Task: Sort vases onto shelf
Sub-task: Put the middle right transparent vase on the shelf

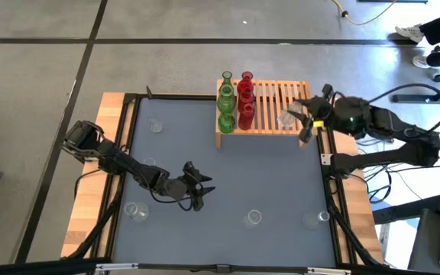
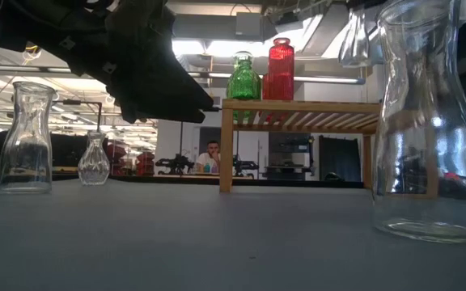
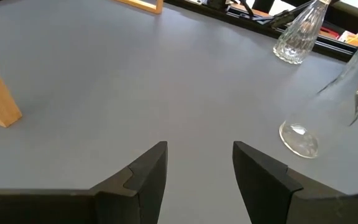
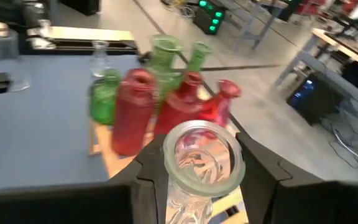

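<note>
A clear vase [image 4: 201, 165] sits pinched by its neck between the fingers of the right gripper [image 4: 201, 171], held above the right part of the shelf [image 1: 277, 103]. The shelf stands at the far side of the table [image 1: 228, 176], right of centre. Its left end already carries three green vases [image 1: 226, 101] and three red vases [image 1: 245, 99] in two rows running near to far. The slats to their right are bare.

The step in hand looks like placing: the clear vase is being carried in over the open slats. The next move calls for lowering it upright just right of the red row, base flat across the slats, without knocking a red neck, then spreading the fingers and lifting straight off.

The left gripper [image 1: 193, 187] hangs low over the middle of the table with its fingers spread and nothing between them. Other clear vases [image 1: 253, 218] wait on the table: some near the front edge, one at the far left.
</note>
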`<state>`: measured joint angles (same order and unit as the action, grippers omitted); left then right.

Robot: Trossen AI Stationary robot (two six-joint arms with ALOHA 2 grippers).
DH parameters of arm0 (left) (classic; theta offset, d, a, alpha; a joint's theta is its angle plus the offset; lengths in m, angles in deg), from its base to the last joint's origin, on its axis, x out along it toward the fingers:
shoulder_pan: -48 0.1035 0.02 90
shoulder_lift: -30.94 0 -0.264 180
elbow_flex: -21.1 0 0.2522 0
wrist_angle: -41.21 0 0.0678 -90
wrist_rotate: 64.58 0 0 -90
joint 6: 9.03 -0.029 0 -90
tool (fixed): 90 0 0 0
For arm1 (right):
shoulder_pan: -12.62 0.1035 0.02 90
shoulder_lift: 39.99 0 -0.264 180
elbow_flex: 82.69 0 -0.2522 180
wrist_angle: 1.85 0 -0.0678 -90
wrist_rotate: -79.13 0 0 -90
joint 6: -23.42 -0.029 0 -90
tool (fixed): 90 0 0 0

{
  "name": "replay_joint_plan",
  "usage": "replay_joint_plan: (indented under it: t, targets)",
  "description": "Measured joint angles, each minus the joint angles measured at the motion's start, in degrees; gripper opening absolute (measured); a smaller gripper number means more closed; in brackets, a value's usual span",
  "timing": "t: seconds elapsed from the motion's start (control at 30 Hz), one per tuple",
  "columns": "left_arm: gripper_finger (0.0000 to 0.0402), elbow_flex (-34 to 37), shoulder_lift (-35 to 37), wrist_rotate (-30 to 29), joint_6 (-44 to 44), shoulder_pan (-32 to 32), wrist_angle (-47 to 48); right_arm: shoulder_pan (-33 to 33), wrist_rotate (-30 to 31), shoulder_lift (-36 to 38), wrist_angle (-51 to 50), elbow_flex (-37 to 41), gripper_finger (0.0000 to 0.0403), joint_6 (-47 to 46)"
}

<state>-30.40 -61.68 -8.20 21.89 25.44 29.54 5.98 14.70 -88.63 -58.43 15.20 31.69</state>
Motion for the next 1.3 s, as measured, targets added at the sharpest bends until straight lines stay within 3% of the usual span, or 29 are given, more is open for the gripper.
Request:
replay_joint_plan:
  t: [0.23, 0.4, 0.67, 0.87, 1.3]
  targets:
    - [0.0176, 0.0, 0.0, 0.1, 0.0, -0.1, 0.0, -15.2, -12.0, -1.9, 4.7, 0.0, 0.0124, 3.3]
    - [0.0176, 0.0, 0.0, 0.1, 0.0, -0.1, 0.0, -23.6, -21.3, -8.2, 9.9, 0.0, 0.0124, 5.2]
    - [0.0176, 0.0, 0.0, 0.1, 0.0, -0.1, 0.1, -33.1, -29.0, -20.1, 17.6, 0.1, 0.0124, 6.0]
    - [0.0176, 0.0, 0.0, 0.1, 0.0, -0.1, 0.2, -37.0, -31.9, -25.3, 22.4, 0.1, 0.0124, 5.9]
    - [0.0176, 0.0, 0.1, 0.1, 0.0, -0.1, 0.3, -37.7, -32.8, -26.6, 26.6, 0.1, 0.0124, 5.8]
